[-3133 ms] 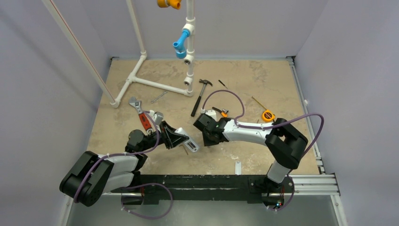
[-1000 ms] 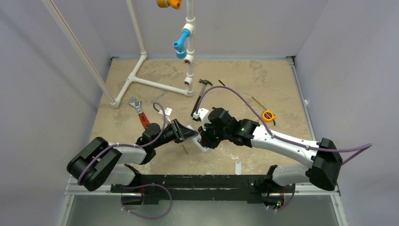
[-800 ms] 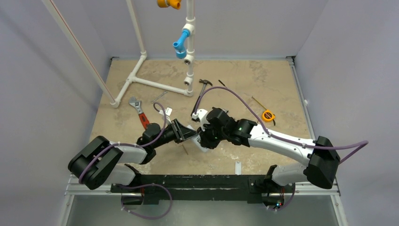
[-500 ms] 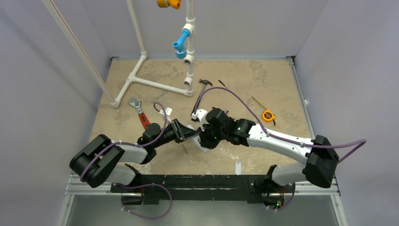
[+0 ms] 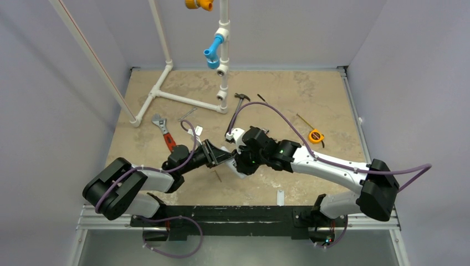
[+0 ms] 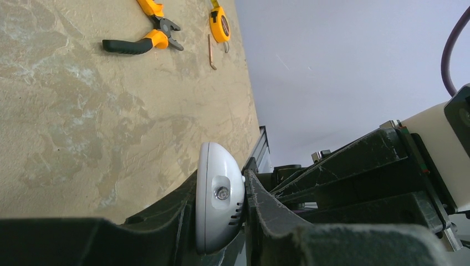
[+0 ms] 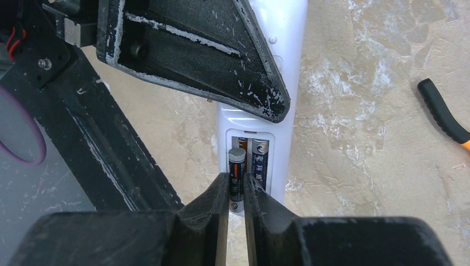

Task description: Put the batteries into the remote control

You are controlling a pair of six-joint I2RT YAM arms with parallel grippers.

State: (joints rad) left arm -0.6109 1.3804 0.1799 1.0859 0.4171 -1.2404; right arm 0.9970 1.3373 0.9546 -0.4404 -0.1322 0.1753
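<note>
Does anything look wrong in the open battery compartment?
The battery in the right end effector lies offset from the second battery, its near end past the remote's compartment edge; it seems not fully seated.

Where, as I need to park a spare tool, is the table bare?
Bare: the far right corner beyond the tape measure and hammer; the near patch between remote control and front rail, left of the white strip. Crowded: around the remote and by the adjustable wrench.

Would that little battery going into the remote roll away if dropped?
Probably: the battery is a smooth round cylinder, so it would likely roll on the flat table. It looks rigid, and probably slippery between the hard fingers.
</note>
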